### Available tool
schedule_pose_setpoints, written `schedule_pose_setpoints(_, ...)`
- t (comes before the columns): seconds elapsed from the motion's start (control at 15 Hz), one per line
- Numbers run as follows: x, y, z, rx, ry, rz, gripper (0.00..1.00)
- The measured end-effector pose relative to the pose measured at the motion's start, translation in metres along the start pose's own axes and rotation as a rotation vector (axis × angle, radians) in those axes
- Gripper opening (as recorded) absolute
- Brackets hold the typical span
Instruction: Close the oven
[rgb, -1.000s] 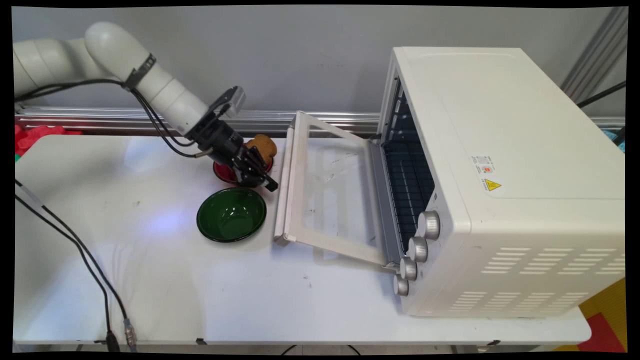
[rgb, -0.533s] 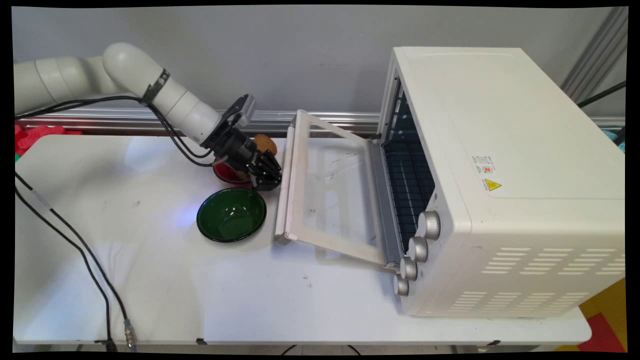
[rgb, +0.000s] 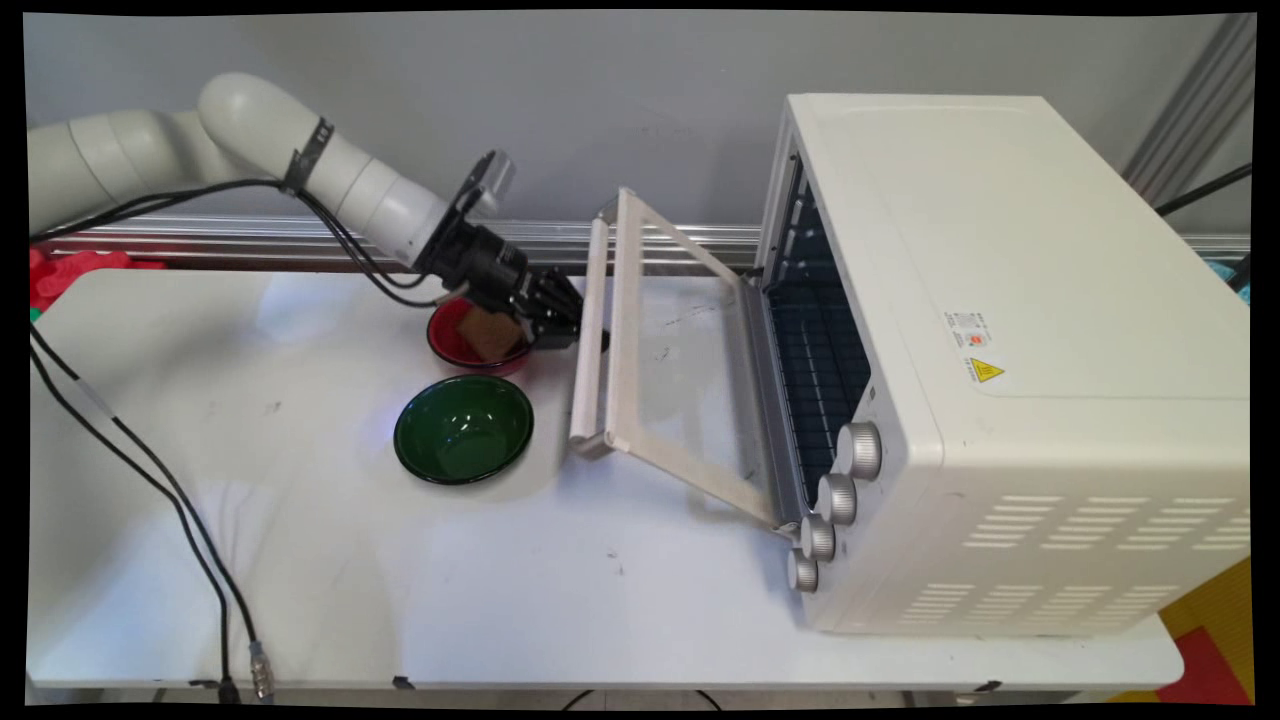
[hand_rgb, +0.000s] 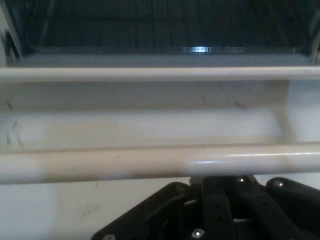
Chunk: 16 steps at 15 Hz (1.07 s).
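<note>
Two views disagree on how much of my pincer (rgb: 575, 330) can be seen; from above the table it is a dark bunch pressed against the oven door's handle bar (rgb: 590, 330), and from the hand the linkage (hand_rgb: 220, 210) sits under that same bar (hand_rgb: 160, 162), its tips closed. Only the hand view looks over the bar, across the door's frame (hand_rgb: 150, 75) and into the dark oven mouth (hand_rgb: 160, 25); only the main view shows the door (rgb: 680, 370) tilted partway up from the white oven (rgb: 1000, 350), its handle edge raised off the table (rgb: 600, 600). Just behind my wrist sits a red bowl (rgb: 445, 345) with a brown piece of food (rgb: 490, 333) in it; nearer the camera, beside it, stands a green bowl (rgb: 463, 428), with nothing inside. Four silver knobs (rgb: 835, 497) line the oven's near front corner; black cables (rgb: 150, 480) trail across the table's left side.
</note>
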Motion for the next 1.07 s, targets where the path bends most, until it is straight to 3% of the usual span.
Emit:
schedule_pose_setpoints(0.47, 0.031, -0.001, -0.019, -0.013, 0.118, 0.002, 0.0)
schedule_pose_setpoints(1.07, 0.058, -0.003, -0.027, -0.016, 0.196, 0.004, 0.0)
